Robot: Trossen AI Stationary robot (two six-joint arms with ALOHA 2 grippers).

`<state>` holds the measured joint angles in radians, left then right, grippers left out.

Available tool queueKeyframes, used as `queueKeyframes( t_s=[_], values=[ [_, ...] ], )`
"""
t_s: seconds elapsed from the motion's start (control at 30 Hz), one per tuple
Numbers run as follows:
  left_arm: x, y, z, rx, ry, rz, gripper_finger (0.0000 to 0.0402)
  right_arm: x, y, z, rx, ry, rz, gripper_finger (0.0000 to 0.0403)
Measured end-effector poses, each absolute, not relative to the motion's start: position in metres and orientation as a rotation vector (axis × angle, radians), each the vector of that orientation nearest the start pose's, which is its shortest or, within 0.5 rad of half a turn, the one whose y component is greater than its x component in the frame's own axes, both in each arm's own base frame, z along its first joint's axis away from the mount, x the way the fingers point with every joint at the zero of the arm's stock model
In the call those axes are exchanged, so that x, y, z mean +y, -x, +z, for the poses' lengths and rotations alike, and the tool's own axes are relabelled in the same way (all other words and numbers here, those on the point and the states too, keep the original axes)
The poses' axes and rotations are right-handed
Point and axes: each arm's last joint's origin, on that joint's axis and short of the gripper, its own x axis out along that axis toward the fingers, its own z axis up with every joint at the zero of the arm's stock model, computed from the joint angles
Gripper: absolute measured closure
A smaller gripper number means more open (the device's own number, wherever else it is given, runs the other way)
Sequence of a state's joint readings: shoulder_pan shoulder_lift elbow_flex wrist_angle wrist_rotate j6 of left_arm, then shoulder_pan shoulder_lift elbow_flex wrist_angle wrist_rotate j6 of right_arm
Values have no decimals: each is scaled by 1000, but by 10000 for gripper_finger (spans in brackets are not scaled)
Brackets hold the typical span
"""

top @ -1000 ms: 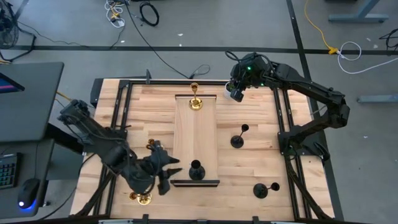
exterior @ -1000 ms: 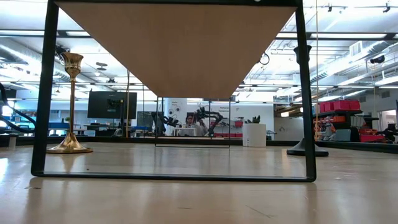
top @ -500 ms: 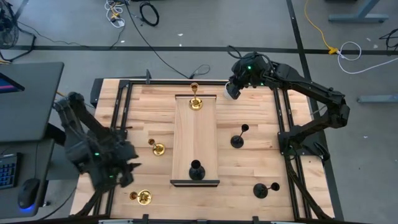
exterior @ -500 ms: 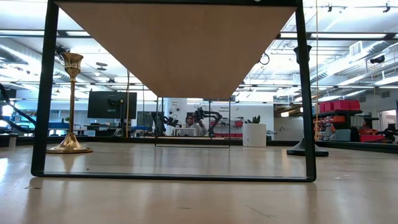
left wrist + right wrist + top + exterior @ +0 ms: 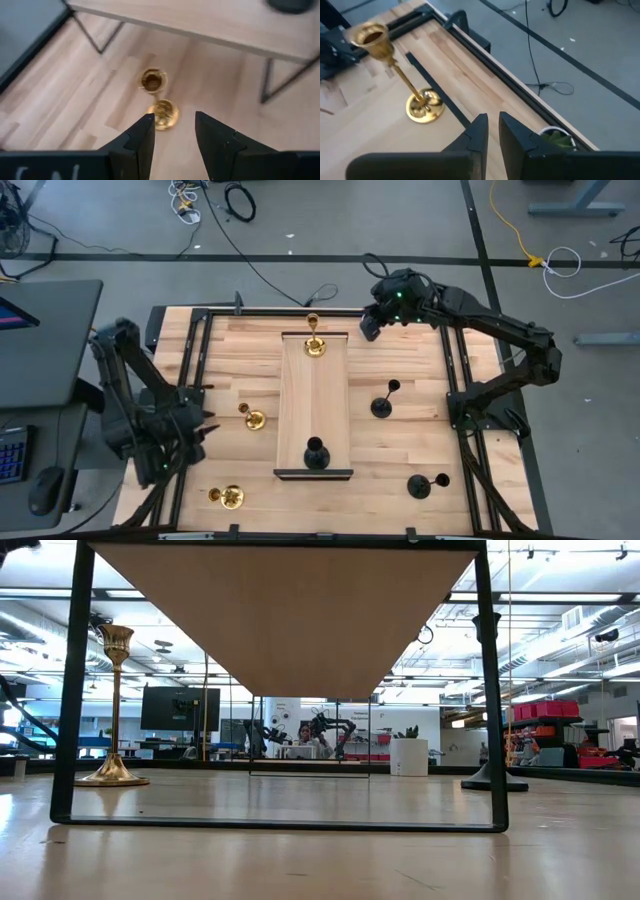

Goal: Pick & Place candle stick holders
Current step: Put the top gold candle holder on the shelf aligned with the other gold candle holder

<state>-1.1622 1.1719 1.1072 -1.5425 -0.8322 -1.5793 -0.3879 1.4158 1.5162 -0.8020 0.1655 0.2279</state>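
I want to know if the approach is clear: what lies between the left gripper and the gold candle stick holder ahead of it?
Only bare table: the left wrist view shows the left gripper, fingers apart, facing the gold candle stick holder.

— We count three shiny gold candle stick holders (image 5: 314,345) (image 5: 249,417) (image 5: 228,496) on the pale, striped-grain wood worktop (image 5: 400,360).

— And we see three matte black candle stick holders (image 5: 316,452) (image 5: 382,405) (image 5: 421,485), a light wooden riser (image 5: 315,395) with black legs, over grey floor (image 5: 300,220).
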Motion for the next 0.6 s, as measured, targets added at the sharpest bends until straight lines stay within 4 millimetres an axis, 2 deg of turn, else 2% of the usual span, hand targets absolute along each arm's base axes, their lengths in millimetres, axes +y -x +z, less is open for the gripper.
queueKeyframes(
  t_s=[0.27, 0.43, 0.6],
  values=[
    [-127, -81, 253, 620, 268, 389, 259, -106, -273, 389, 614, -278, -576, 355],
    [-127, -85, 224, 564, 231, 351, 259, -105, -273, 389, 614, -277, -574, 355],
    [-121, -89, 200, 525, 258, 392, 259, -105, -273, 389, 613, -277, -574, 355]
  ],
)
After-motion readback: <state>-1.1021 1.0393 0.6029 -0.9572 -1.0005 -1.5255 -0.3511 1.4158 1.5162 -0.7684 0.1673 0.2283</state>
